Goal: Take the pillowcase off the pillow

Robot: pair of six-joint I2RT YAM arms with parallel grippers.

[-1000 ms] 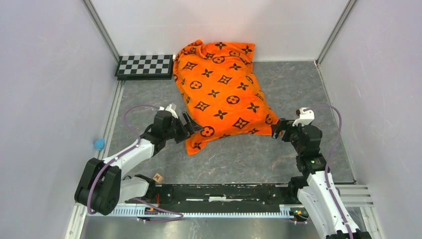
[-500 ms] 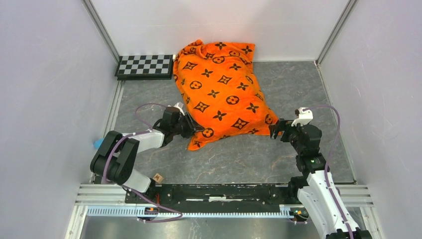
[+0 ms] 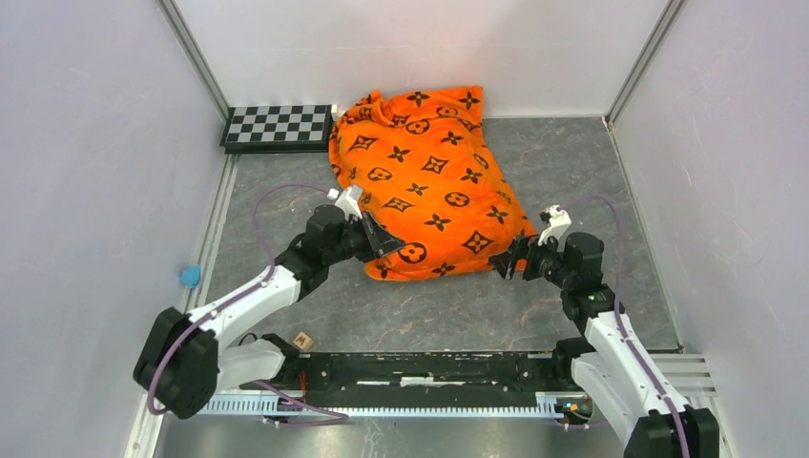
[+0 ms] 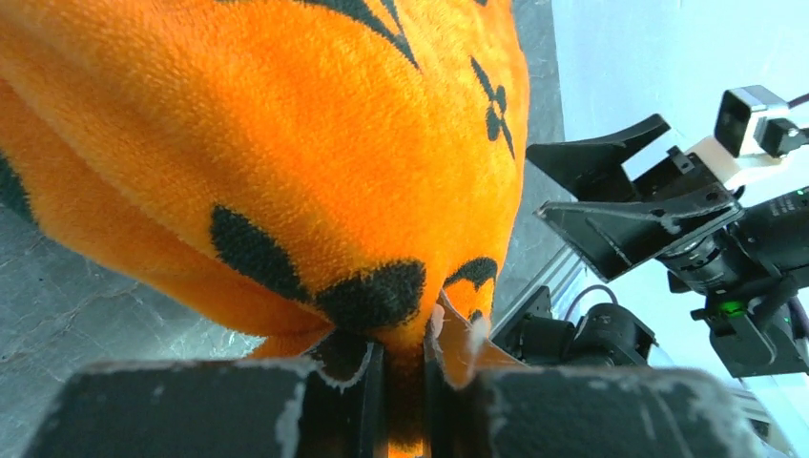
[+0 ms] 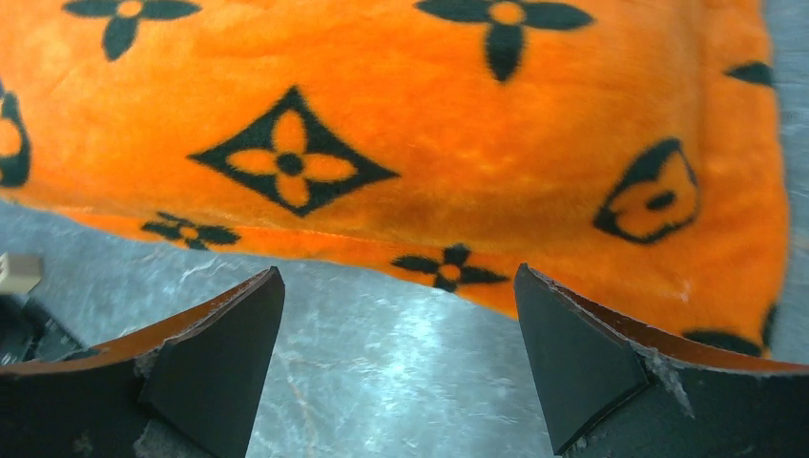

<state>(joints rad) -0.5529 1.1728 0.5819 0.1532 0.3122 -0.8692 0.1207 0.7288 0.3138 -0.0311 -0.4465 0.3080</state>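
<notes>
The orange pillowcase (image 3: 429, 181) with black flower and circle motifs lies full and puffed on the grey table, running from the back wall toward me. The pillow is hidden inside it. My left gripper (image 3: 382, 240) is at the near left corner, shut on a fold of the pillowcase (image 4: 286, 143), which bulges above the jaws (image 4: 405, 358). My right gripper (image 3: 504, 265) stands open just off the near right corner, low over the table. In the right wrist view the pillowcase (image 5: 429, 105) lies beyond the open gripper (image 5: 396, 286), with only bare table between the fingers.
A black-and-white checkerboard (image 3: 277, 126) lies at the back left, touching the pillowcase's far corner. A small blue object (image 3: 190, 276) lies by the left wall, and a small wooden cube (image 3: 303, 341) near the black rail (image 3: 429, 367). White walls close in three sides.
My left gripper has shut on the pillowcase's near left corner and lifted it a little. The right gripper has moved left and lower toward the near right corner, still open.
</notes>
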